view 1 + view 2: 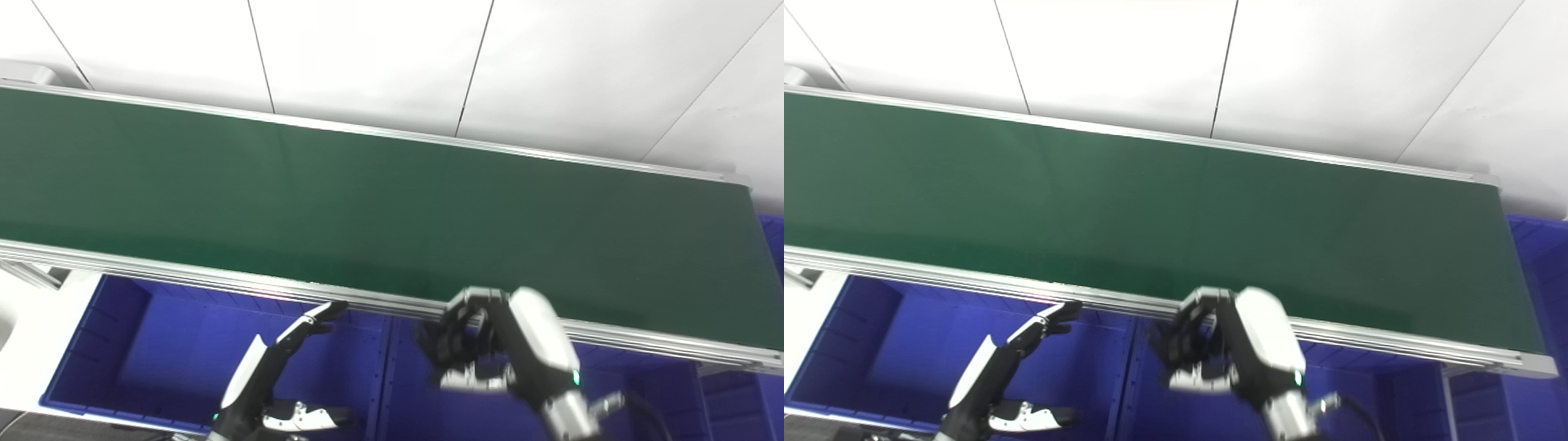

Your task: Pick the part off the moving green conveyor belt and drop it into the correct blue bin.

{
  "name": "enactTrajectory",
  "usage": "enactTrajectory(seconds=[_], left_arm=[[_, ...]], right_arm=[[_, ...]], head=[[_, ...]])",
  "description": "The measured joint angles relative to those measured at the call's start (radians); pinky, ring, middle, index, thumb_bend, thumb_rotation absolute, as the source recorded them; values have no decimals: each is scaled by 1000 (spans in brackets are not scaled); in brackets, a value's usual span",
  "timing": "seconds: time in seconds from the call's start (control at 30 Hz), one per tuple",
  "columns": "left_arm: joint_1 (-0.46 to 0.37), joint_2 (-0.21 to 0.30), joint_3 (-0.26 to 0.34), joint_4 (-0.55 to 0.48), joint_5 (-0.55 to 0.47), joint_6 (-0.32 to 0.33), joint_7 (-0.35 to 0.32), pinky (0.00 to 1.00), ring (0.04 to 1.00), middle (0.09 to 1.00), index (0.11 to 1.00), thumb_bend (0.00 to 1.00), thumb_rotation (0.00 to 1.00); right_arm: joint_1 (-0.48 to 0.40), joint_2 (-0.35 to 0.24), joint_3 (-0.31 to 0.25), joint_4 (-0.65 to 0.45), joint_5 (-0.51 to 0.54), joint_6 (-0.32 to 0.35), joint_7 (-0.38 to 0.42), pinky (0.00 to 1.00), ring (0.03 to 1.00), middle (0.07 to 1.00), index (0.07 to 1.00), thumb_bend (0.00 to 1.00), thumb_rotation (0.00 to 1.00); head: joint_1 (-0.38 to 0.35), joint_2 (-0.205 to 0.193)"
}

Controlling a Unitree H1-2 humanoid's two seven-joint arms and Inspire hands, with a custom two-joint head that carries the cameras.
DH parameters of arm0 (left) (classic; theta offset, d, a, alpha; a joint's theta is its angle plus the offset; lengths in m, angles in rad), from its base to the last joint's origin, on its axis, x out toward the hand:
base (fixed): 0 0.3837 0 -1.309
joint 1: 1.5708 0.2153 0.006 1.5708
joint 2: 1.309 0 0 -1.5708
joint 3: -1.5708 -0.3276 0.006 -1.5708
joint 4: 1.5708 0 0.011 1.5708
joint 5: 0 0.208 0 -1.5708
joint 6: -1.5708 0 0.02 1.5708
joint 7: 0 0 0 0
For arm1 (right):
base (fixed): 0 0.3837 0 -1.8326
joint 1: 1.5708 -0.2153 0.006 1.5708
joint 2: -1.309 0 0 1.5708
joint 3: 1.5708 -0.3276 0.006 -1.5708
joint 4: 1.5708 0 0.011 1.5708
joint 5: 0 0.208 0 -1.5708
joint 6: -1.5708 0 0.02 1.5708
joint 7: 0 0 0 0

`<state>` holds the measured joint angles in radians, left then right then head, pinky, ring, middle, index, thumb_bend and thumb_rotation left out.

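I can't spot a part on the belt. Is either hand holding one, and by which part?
Left hand is open, holding nothing. Right hand is curled over the bin; whether it grips anything cannot be told.

No readable text, label, brand, number or sign shows anywhere: the green conveyor belt (367,202), the blue bins (184,361) near it and the far white wall (380,55) appear unmarked, though blur may hide small print.

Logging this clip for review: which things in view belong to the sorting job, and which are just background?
Job:
belt, no part visible on it
left bin
middle bin
left hand, open over the left bin
right hand, fingers curled; whether it holds a part cannot be told

Background:
white wall panels
far-right bin
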<state>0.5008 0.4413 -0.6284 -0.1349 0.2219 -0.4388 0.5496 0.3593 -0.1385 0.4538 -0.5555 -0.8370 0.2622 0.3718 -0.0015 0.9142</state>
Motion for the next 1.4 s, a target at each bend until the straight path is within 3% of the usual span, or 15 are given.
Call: enactTrajectory(seconds=[0.27,0.5,0.63,0.67,0.7,0.8,0.83,0.93,1.07,1.2,1.27,1.4], left_arm=[[11,-12,67,-18,-60,0,-101,765,842,876,845,788,518],[23,-53,120,-18,-53,0,-142,777,846,867,837,804,545],[34,-64,130,-18,-55,0,-161,742,824,865,835,785,536],[34,-67,131,-18,-55,0,-164,742,824,865,834,784,531],[34,-70,133,-18,-55,0,-169,741,824,865,834,784,531],[35,-77,139,-18,-55,0,-176,729,817,864,835,785,533],[35,-78,143,-18,-55,0,-180,719,812,865,836,780,530],[35,-78,148,-17,-55,0,-193,720,810,863,836,780,530],[34,-80,149,-10,-60,0,-204,732,817,864,836,790,530],[34,-82,153,-8,-58,0,-207,742,824,865,837,785,525],[34,-82,154,-8,-57,0,-207,746,827,866,838,785,521],[34,-82,153,-8,-59,0,-215,745,823,865,838,784,511]], right_arm=[[76,-8,13,107,-15,-13,-99,156,231,470,489,526,0],[53,-9,14,214,-50,-9,-108,182,264,472,490,524,0],[23,1,23,261,-130,52,-72,255,338,479,493,523,0],[12,2,29,269,-147,74,-42,402,482,486,620,533,0],[1,3,39,272,-170,105,0,568,647,672,731,559,156],[-28,6,61,271,-225,167,117,818,889,897,890,616,456],[-32,6,65,271,-237,177,140,910,954,948,935,625,553],[-34,7,61,263,-254,195,169,980,991,989,978,648,652],[-14,13,51,233,-274,196,139,1000,1000,1000,1000,695,725],[36,29,32,195,-239,191,47,1000,1000,1000,1000,716,710],[63,32,10,175,-165,158,-3,1000,1000,1000,1000,719,653],[134,40,-32,111,60,53,-108,881,989,1000,1000,782,626]], head=[[-6,12],[-9,12],[-18,12],[-17,14],[-18,14],[-23,14],[-26,14],[-25,12],[-20,8],[-18,6],[-11,-1],[0,-8]])
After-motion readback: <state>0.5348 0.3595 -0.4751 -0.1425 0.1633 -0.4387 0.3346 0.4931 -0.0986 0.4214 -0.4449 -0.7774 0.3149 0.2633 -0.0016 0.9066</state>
